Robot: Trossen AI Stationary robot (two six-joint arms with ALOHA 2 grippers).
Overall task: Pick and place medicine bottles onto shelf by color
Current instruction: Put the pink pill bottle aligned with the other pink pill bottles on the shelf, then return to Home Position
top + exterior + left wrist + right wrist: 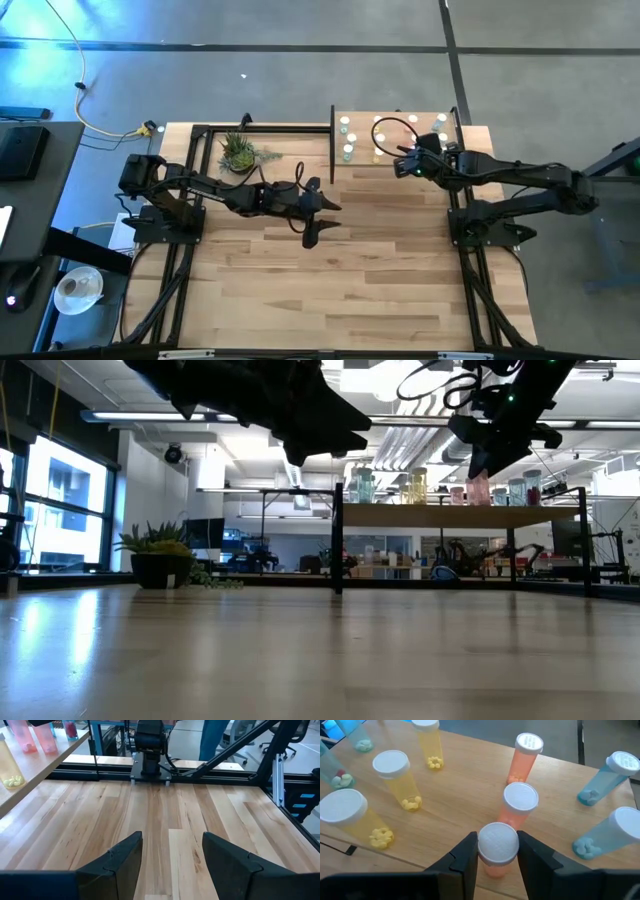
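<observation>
On plank tabletop [330, 270], raised shelf [400, 172] — office beyond

We record, between the jaws of the right gripper [497, 851], an orange-red bottle [496, 851] with a white cap. Just beyond the jaws stand two more orange-red bottles [518, 810]; to one side, yellow bottles [400, 781], to the other, teal bottles [610, 772], all white-capped, on the light wood shelf [465, 785]. The fingers [465, 857] are black.
</observation>
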